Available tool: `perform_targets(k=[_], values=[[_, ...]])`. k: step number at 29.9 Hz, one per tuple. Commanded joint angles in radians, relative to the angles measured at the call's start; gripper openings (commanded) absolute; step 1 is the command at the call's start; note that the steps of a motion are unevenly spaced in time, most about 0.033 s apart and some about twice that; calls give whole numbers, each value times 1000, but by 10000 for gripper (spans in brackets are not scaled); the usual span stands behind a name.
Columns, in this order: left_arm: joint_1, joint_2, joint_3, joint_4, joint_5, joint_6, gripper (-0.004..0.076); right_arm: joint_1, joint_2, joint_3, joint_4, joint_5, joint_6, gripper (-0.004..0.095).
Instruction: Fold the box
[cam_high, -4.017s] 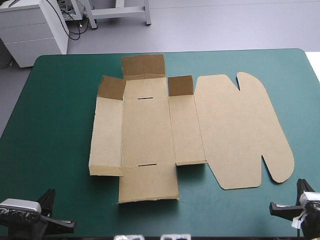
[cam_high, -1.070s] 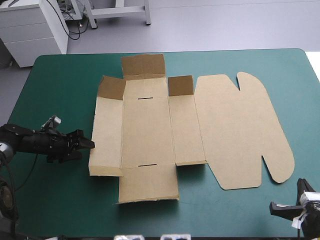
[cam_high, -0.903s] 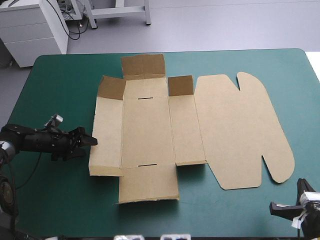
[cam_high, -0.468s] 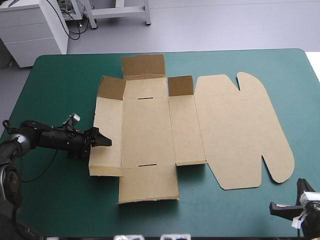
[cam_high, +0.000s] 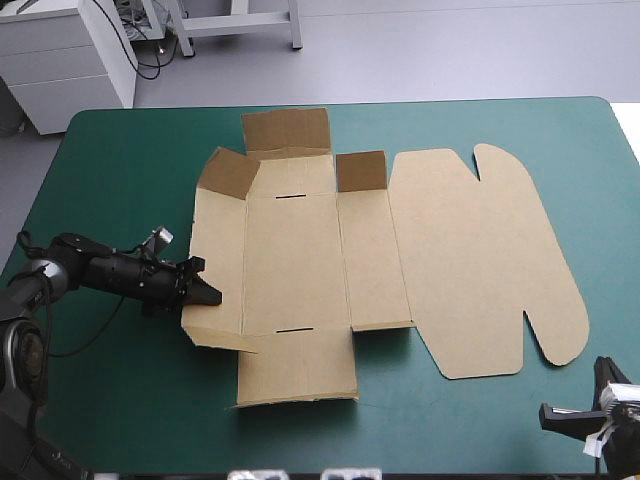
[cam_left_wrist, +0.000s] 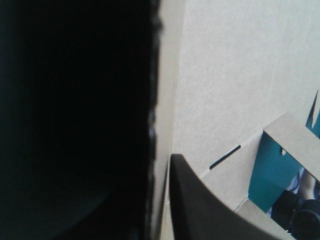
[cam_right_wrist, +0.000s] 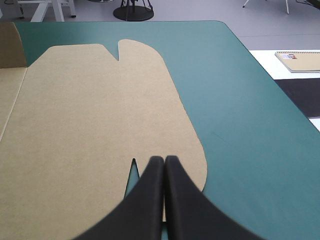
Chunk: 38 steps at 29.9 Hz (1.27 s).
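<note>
Looking down from the high camera, I see the box (cam_high: 320, 250) spread out as a cut brown sheet on the counter's teal-green cover (cam_high: 110, 170), a little left of the middle. Its base panel (cam_high: 293, 262) lies flat, with one short slot (cam_high: 293, 197) at the far end and another at the near end. The wide lid panel (cam_high: 480, 260) with its rounded tabs lies flat toward the right side. At the far end, the end wall (cam_high: 288, 130) and the two corner flaps beside it stand partly raised.

My left hand (cam_high: 205, 290) reaches in low from the counter's left edge and meets the outer edge of the left wall panel (cam_high: 215, 250), near its near end. In the left wrist view the board's edge runs between the two black fingers (cam_left_wrist: 200, 215), so I read this hand as closing on the box there, not yet clamped. That wall panel sits tilted up off the cover along its outer edge. The small near flap (cam_high: 222, 340) at its end is angled rather than lying flat.

My right hand (cam_right_wrist: 164, 159) waits at the counter's near right corner, well apart from the box and touching nothing. Its fingers are pressed together into one pointed arch with nothing between them. Ahead of it lies the lid panel, flat on the cover.
</note>
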Motion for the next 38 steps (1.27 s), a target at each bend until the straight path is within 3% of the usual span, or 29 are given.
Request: perform_targets(k=[1, 6, 11, 24, 29, 33, 38], values=[[-3, -38, -103, -4, 129, -11, -8, 1, -20, -23, -3, -74, -3, -19], [-3, -41, -249, 188, 129, -126, -8, 1, -20, -23, -3, -74, -3, -19], [-42, -41, -310, 321, 129, -141, -8, 1, -20, -23, -3, -74, -5, -19], [-317, -41, -382, 632, 129, 10, -8, 1, 28, -23, 11, -69, -71, -18], [-409, -41, -537, 745, 128, 56, -8, 1, 107, -30, 97, -45, -71, -18], [-483, -41, -663, 837, 109, 198, -8, 1, 188, -34, 181, -35, -71, -18], [-522, -41, -776, 866, -3, 293, -8, 1, 254, -34, 273, -29, -113, -17]])
